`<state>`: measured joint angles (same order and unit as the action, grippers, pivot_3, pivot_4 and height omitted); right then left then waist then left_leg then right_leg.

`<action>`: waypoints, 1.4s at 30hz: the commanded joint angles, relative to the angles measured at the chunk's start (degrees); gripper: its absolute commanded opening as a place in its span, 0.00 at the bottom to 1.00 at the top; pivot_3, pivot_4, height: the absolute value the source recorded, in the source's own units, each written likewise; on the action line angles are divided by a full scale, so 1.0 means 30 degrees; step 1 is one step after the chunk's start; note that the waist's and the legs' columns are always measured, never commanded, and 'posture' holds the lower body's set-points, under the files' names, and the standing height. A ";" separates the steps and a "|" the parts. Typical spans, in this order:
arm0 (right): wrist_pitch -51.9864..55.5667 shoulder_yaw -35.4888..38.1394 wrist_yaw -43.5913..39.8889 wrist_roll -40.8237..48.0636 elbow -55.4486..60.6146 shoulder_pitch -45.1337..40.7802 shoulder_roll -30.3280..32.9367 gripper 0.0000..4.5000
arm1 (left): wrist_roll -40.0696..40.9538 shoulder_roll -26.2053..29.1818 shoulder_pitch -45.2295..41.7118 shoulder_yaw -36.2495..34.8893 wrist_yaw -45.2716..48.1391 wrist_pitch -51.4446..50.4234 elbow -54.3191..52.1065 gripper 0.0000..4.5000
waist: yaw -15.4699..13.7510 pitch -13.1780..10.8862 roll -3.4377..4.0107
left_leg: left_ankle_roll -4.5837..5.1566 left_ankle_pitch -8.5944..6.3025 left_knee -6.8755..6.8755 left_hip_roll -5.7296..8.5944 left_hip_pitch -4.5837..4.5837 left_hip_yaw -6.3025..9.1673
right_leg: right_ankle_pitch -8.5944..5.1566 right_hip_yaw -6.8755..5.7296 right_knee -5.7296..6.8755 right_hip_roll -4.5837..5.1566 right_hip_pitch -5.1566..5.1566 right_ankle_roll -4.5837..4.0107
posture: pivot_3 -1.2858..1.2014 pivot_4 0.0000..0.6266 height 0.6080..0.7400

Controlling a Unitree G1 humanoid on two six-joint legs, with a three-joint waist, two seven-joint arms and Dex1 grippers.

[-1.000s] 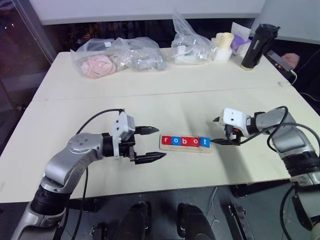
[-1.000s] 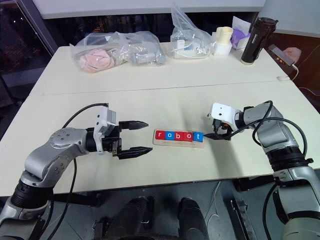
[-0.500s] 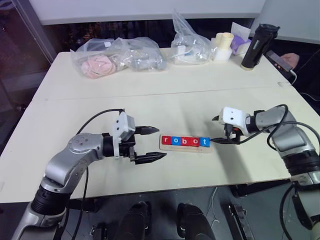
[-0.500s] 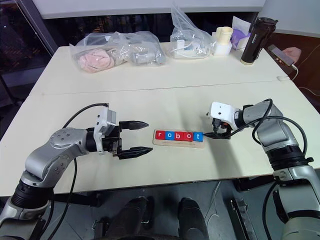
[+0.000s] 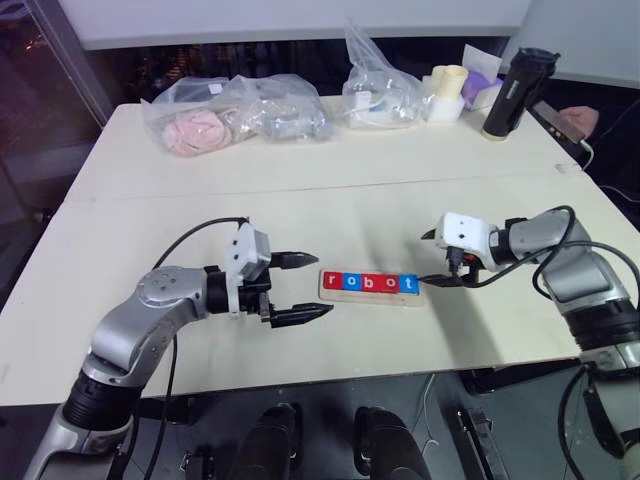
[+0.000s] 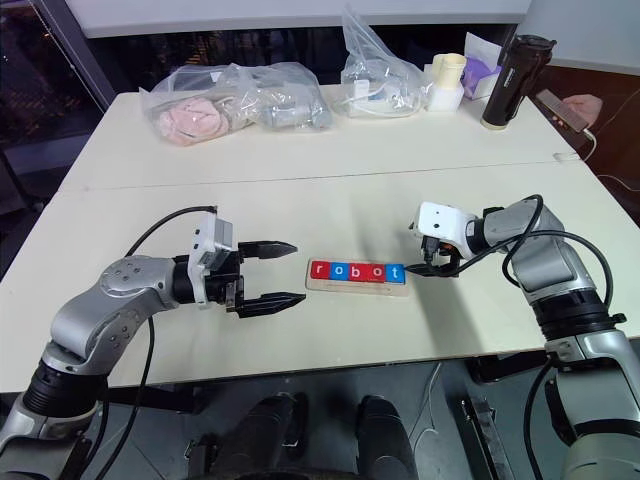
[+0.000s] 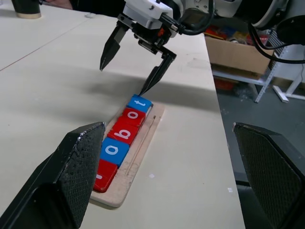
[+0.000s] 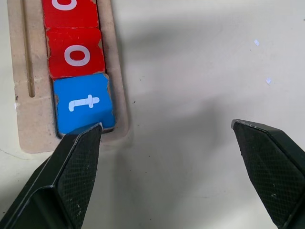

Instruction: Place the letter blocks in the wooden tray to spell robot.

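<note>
Pale and wide, the bench (image 5: 300,200) is carrying the wooden tray (image 5: 371,296) near its front edge, with the letter blocks (image 5: 371,283) sitting in it in a row reading r, o, b, o, t. Clear bags (image 5: 240,115) at the back are blurring their contents. Left pincer (image 5: 300,288) is hanging wide open and empty beside the tray's r end. Right pincer (image 6: 422,253) is also standing wide open, holding nothing, one fingertip (image 8: 90,131) resting at the corner of the blue t block (image 8: 83,102).

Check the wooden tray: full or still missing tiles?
Full. The wooden tray holds all five letter blocks in a row reading "robot", with no empty slot showing.
</note>
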<state>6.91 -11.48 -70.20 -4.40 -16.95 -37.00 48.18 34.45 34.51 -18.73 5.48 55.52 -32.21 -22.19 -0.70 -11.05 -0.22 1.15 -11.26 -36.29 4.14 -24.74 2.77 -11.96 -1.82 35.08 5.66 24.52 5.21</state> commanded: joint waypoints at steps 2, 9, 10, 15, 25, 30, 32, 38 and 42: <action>-0.0450 0.0305 -0.0131 -0.0209 0.0321 0.0014 0.0940 0.99 | 0.0215 0.0161 -0.0074 -0.0477 0.0035 0.0135 -0.0450 1.00 | -0.0017 0.0000 0.0000 | 0.0000 0.0000 0.0000 0.0000 0.0000 0.0000 | 0.0000 0.0000 -0.0001 0.0000 0.0000 0.0000 | 0.52 0.24 0.98; 0.1104 0.2164 -0.0305 0.1421 0.3482 0.1224 0.2438 0.99 | 0.0167 0.0375 -0.0052 -0.0667 -0.0056 0.0109 -0.0292 1.00 | -0.0015 0.0000 0.0001 | -0.0001 -0.0001 0.0004 -0.0004 0.0000 -0.0001 | -0.0001 0.0003 -0.0001 0.0013 0.0001 -0.0002 | 0.52 0.24 0.98; 0.1334 0.2326 -0.0226 0.1544 0.3860 0.1393 0.2514 0.99 | 0.0180 0.0395 -0.0046 -0.0697 -0.0061 0.0110 -0.0272 1.00 | -0.0003 0.0000 0.0000 | -0.0001 -0.0001 0.0006 -0.0006 0.0000 -0.0001 | -0.0002 0.0004 0.0000 0.0027 0.0001 -0.0002 | 0.52 0.24 0.98; 0.4950 0.4614 0.0801 0.3316 0.8423 0.3543 0.2705 0.99 | 0.0356 0.0551 -0.0245 -0.1218 -0.0469 -0.0176 0.0027 1.00 | -0.0037 0.0000 0.0000 | -0.0002 -0.0002 0.0010 -0.0010 0.0002 0.0004 | -0.0003 0.0006 0.0001 0.0039 0.0003 -0.0003 | 0.52 0.24 0.98; 0.6188 0.3234 0.4782 0.2186 0.8895 0.2995 0.0780 0.99 | 0.0334 0.0672 -0.0798 -0.1404 -0.0169 -0.0442 0.0552 1.00 | -0.0005 0.0007 -0.0011 | -0.0020 -0.0012 0.0001 -0.0008 0.0003 -0.0002 | -0.0003 0.0003 0.0000 0.0054 0.0000 -0.0007 | 0.52 0.24 0.98; 0.4174 0.1626 0.5299 0.0973 0.6062 0.1981 0.0033 0.99 | 0.0414 0.0702 -0.0812 -0.1413 -0.0176 -0.0635 0.0359 1.00 | -0.0009 0.0006 -0.0013 | -0.0002 -0.0002 0.0011 0.0001 0.0002 -0.0016 | -0.0004 0.0003 -0.0016 0.0055 -0.0001 -0.0004 | 0.52 0.24 0.98; 0.3423 0.1087 0.5247 0.0680 0.4636 0.1400 -0.0416 0.99 | 0.0504 0.0749 -0.0706 -0.1494 -0.0215 -0.0783 0.0130 1.00 | -0.0002 0.0006 -0.0013 | 0.0000 -0.0001 0.0012 0.0000 0.0002 -0.0018 | -0.0003 0.0003 -0.0014 0.0050 0.0001 -0.0003 | 0.52 0.24 0.98; 0.1443 0.0027 0.4876 -0.0049 0.1540 0.0072 -0.1058 0.99 | 0.0736 0.0944 -0.0406 -0.1673 -0.0367 -0.1084 -0.0375 1.00 | 0.0012 0.0006 -0.0012 | 0.0002 0.0001 0.0008 -0.0003 0.0003 -0.0017 | -0.0002 0.0002 -0.0003 0.0029 0.0002 -0.0004 | 0.52 0.24 0.98; 0.1103 -0.0063 0.4173 0.0194 0.1494 0.0014 -0.1008 0.99 | 0.0838 0.0954 -0.0263 -0.1771 -0.0554 -0.1303 -0.0651 1.00 | -0.0016 0.0006 -0.0013 | 0.0002 0.0002 0.0009 -0.0003 0.0003 -0.0015 | -0.0001 0.0003 -0.0004 0.0000 0.0002 -0.0003 | 0.52 0.24 0.98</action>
<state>11.22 -12.66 -56.87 -4.24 -13.46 -35.79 44.91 35.73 37.06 -19.68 1.33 54.23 -36.04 -21.77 -0.75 -11.03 -0.25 1.16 -11.26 -36.27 4.13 -24.73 2.72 -11.96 -1.81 35.07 5.67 24.53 5.20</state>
